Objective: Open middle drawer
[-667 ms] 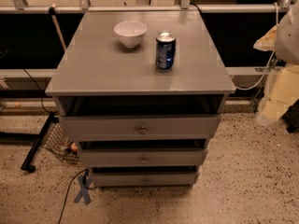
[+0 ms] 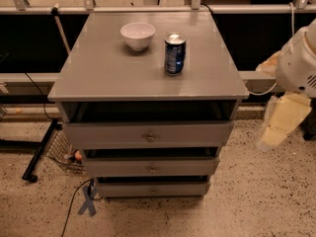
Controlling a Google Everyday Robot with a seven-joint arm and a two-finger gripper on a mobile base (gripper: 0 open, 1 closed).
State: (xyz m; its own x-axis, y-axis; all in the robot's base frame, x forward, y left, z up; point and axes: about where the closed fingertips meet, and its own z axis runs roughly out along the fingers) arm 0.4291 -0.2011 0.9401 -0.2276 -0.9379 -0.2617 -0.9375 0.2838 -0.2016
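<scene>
The grey cabinet (image 2: 108, 78) has three stacked drawers. The middle drawer (image 2: 118, 168) is the second one, a shallow grey front with a small round knob (image 2: 153, 170) at its centre. It sits nearly shut, with a dark gap above it. The taller top drawer (image 2: 98, 135) and the lowest drawer (image 2: 128, 189) frame it. My gripper (image 2: 282, 122), cream-coloured under the white arm (image 2: 298, 65), hangs in the air to the right of the cabinet at about top-drawer height, well away from the knob.
A white bowl (image 2: 138, 34) and a blue can (image 2: 175, 53) stand on the cabinet top. A blue tape cross (image 2: 88, 203) and a cable lie on the speckled floor at front left. A wire basket (image 2: 61, 149) sits to the left, and a rail (image 2: 148, 8) runs behind.
My arm and gripper have dropped a little lower and slightly left, towards the cabinet's right side. The drawers, bowl and can have not moved.
</scene>
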